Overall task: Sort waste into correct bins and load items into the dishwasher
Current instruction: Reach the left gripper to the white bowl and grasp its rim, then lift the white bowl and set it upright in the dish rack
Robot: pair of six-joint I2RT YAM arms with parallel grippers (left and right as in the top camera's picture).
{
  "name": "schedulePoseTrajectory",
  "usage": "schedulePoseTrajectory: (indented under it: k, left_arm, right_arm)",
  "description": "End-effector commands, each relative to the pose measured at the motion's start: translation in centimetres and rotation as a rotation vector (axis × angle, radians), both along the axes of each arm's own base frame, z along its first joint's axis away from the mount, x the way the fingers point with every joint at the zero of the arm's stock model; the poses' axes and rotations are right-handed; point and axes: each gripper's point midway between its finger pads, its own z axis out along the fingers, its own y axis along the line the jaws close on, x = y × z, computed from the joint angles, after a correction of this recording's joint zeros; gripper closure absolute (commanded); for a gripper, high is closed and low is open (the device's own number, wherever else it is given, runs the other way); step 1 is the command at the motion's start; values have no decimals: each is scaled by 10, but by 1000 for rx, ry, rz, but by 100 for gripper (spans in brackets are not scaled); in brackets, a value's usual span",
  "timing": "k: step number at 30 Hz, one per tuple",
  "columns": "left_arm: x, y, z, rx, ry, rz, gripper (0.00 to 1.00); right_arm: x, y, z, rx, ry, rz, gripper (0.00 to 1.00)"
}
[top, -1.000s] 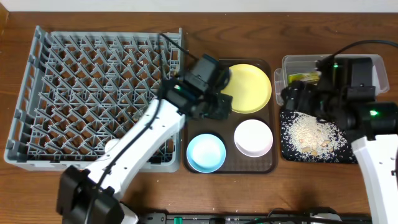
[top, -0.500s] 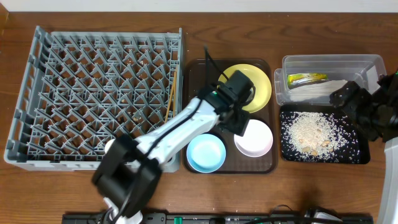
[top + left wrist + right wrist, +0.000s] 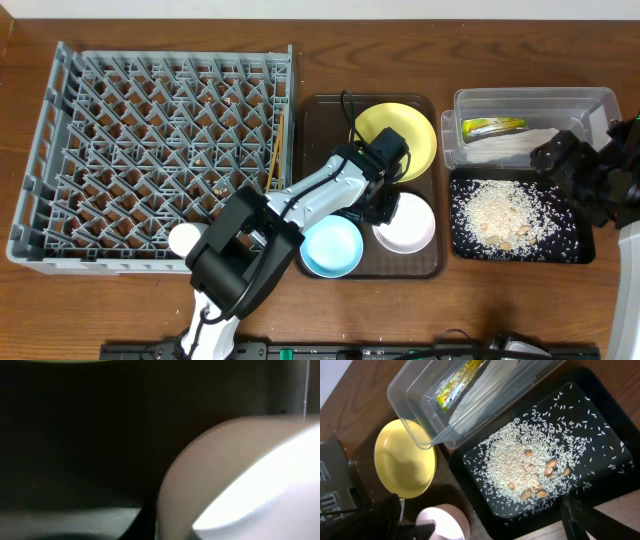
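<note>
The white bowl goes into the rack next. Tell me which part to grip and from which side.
Grip the white bowl by its rim from above, one finger inside and one outside: it sits upright, mouth up, on the brown tray, so only the thin rim offers a pinch. Probably take its left edge, where the left gripper is already down, closing on the rim.

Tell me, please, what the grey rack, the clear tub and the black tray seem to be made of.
Grey rack: seems moulded plastic, matt; the thin, uniform lattice and tines suggest it.
Clear tub: transparent plastic, slightly glossy; the wrapper shows through its wall.
Black tray: probably plastic with a glossy finish, since its rim catches light; a lacquered material cannot be excluded.
</note>
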Motion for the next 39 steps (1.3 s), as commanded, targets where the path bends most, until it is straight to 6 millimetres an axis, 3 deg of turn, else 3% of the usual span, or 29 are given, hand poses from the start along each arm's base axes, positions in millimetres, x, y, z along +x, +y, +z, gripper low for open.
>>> schedulePoseTrajectory:
  k: [1, 6, 10, 13, 15, 17, 19, 22, 27, 31, 39]
  left_arm:
    - [-3, -2, 8, -23, 13, 0, 93]
    - [15, 6, 57, -70, -69, 39, 93]
    - [45, 51, 113, -14, -249, 145, 92]
    - [67, 115, 150, 148, -426, 267, 93]
    - [79, 172, 176, 339, -568, 359, 93]
    - [84, 228, 202, 563, -692, 451, 93]
    - [84, 271, 221, 771, -771, 505, 92]
    - [84, 301, 227, 931, -805, 538, 93]
    - [88, 328, 238, 1212, -874, 519, 93]
    - [91, 334, 242, 1348, -902, 479, 93]
    - [92, 334, 205, 1391, -842, 458, 93]
  right_arm:
    - [-3, -2, 3, 3, -10, -20, 1]
    - [-3, -3, 3, 3, -10, -20, 1]
    - [-3, -3, 3, 3, -10, -20, 1]
    - [-3, -3, 3, 3, -10, -20, 1]
    - [-3, -3, 3, 3, -10, -20, 1]
    - [-3, -2, 3, 3, -10, -20, 1]
    - [-3, -3, 3, 3, -10, -20, 1]
    - [-3, -3, 3, 3, -10, -20, 1]
    - [-3, -3, 3, 3, -10, -20, 1]
    - [-3, -3, 3, 3, -10, -20, 1]
    - [-3, -3, 3, 3, -10, -20, 1]
